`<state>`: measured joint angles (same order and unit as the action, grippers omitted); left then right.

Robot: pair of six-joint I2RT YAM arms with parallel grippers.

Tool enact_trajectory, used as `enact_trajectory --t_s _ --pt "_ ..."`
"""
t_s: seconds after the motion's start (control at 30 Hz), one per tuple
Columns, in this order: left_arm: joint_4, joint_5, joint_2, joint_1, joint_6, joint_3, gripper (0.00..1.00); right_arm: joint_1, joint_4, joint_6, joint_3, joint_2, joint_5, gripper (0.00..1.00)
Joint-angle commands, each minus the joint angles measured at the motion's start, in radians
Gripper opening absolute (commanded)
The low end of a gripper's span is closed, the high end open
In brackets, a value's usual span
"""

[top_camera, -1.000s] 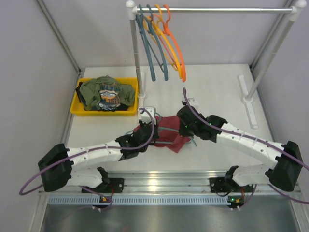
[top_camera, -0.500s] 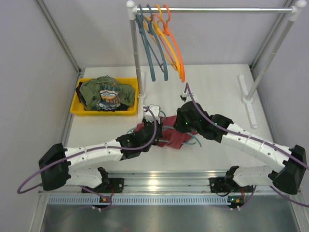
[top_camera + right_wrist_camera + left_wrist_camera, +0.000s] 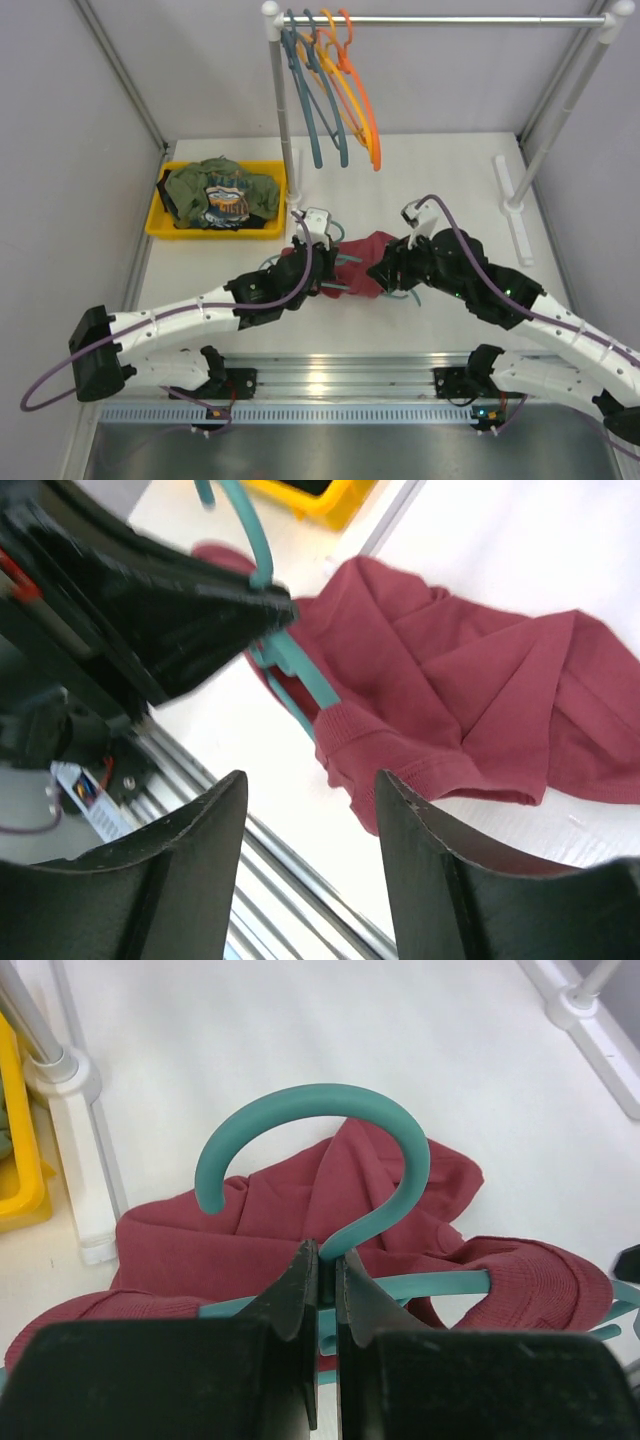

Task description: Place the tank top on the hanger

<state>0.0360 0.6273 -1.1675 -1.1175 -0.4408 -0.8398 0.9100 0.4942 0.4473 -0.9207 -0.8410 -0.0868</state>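
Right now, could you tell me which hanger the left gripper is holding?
The teal hanger with the maroon tank top, pinched at its neck by the left gripper; the blue, yellow and orange hangers hang on the rail.

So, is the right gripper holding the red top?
No, the right gripper stands open and empty, with the tank top lying loose beyond it.

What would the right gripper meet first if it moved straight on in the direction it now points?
Most likely the shoulder strap of the tank top, just ahead of the right gripper, with the hanger close beside it; depth is unclear.
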Motion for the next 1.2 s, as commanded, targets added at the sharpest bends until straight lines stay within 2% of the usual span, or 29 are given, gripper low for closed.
enact_trajectory --t_s 0.0,0.07,0.27,0.4,0.73,0.87,1.0,1.1,1.17 --pt "0.015 -0.043 0.038 -0.008 0.033 -0.068 0.0 -0.005 -0.051 -0.097 0.037 0.005 0.131 0.56" --pt "0.027 -0.054 0.043 -0.007 0.036 -0.087 0.0 -0.005 -0.06 -0.108 0.039 -0.003 0.151 0.58" --pt "0.039 -0.074 0.061 -0.011 0.051 -0.122 0.0 -0.005 -0.048 -0.14 0.017 -0.044 0.139 0.57" --pt "0.056 -0.086 0.066 -0.015 0.062 -0.142 0.0 -0.008 -0.008 -0.179 -0.004 -0.046 0.059 0.57" --pt "0.059 -0.129 0.077 -0.018 0.076 -0.16 0.0 -0.005 -0.034 -0.196 0.002 -0.044 0.114 0.56" --pt "0.056 -0.133 0.075 -0.018 0.079 -0.173 0.0 -0.005 -0.052 -0.173 0.011 -0.038 0.128 0.47" --pt "0.054 -0.143 0.069 -0.019 0.082 -0.189 0.0 -0.005 -0.08 -0.154 0.026 -0.027 0.148 0.26" --pt "0.058 -0.146 0.063 -0.024 0.083 -0.202 0.0 -0.005 -0.085 -0.145 0.034 -0.02 0.147 0.0" --pt "0.056 -0.146 0.062 -0.022 0.083 -0.208 0.0 -0.003 -0.104 -0.134 0.052 0.003 0.141 0.0"
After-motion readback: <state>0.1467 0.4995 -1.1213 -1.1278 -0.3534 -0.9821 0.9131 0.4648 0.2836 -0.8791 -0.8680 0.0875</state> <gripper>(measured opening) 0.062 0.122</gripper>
